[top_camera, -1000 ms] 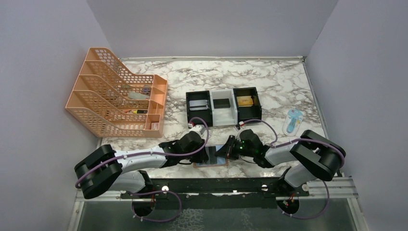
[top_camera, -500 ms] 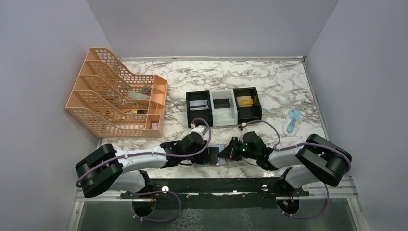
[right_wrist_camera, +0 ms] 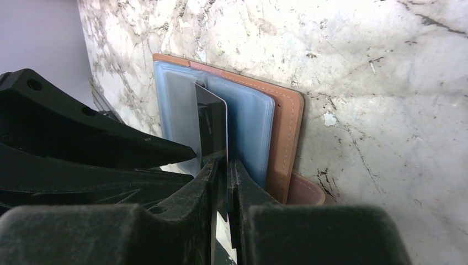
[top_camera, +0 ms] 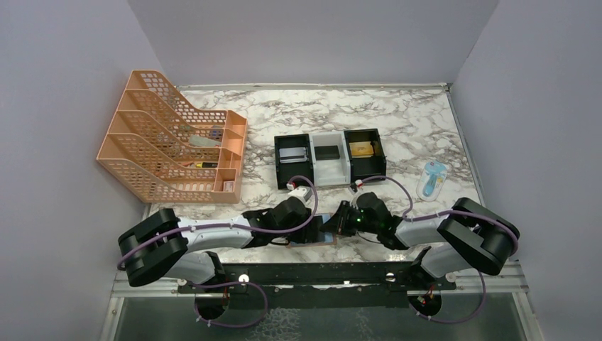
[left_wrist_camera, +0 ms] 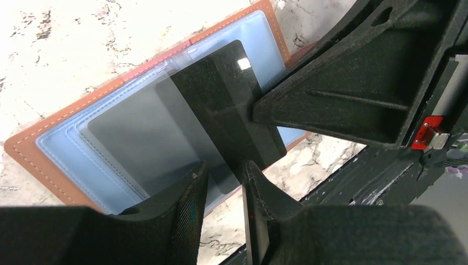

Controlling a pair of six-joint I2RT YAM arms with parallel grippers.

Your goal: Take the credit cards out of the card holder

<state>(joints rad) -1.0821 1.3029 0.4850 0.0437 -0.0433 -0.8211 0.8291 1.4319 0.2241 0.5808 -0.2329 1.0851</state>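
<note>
The card holder [left_wrist_camera: 49,160], tan-brown with light-blue lining, lies open on the marble near the front edge [top_camera: 321,243]. My right gripper [right_wrist_camera: 223,165] is shut on the black credit card [right_wrist_camera: 212,118], which stands partly out of a blue pocket; the card also shows in the left wrist view [left_wrist_camera: 226,94]. A greyish card [left_wrist_camera: 138,138] lies in the sleeve beside it. My left gripper [left_wrist_camera: 223,176] is low over the card holder's near edge, its jaws a little apart, gripping nothing. In the top view the left gripper [top_camera: 311,229] and the right gripper [top_camera: 334,224] meet over the card holder.
A black-and-white three-compartment tray [top_camera: 312,165] with cards in it stands behind the grippers. An orange mesh file rack [top_camera: 170,145] is at the back left. A blue-and-white packet [top_camera: 431,177] lies at the right. A black rail [top_camera: 319,273] runs along the front edge.
The right gripper has stayed nearly still at the card holder. The left arm has shifted right, its gripper now closer over the card holder.
</note>
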